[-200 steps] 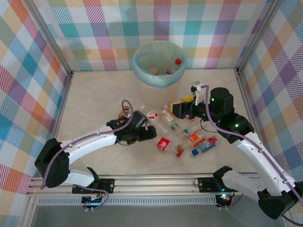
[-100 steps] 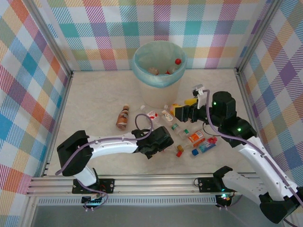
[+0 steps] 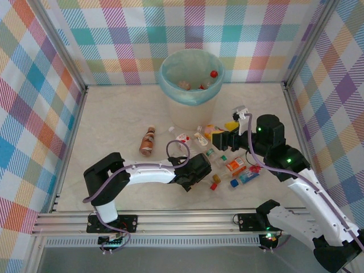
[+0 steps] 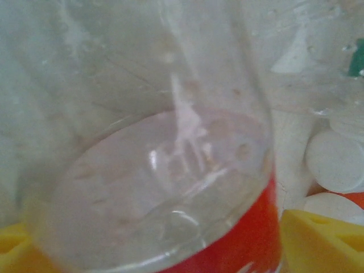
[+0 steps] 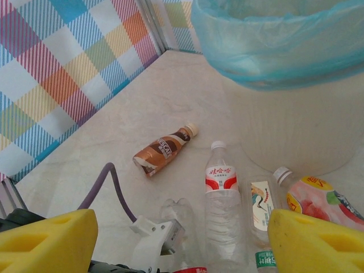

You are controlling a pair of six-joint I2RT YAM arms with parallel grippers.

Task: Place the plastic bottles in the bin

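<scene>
Red-labelled bottle (image 4: 159, 170), blurred and cropped, lies within left tool (image 4: 168, 243).

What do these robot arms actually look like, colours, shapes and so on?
The left arm and right arm are white tubes linked by chunky black joints, each trailing a purple cable. Small green lights glow on the right arm's joints. The left pincer and right pincer are black with blocky yellow fingertips.
</scene>
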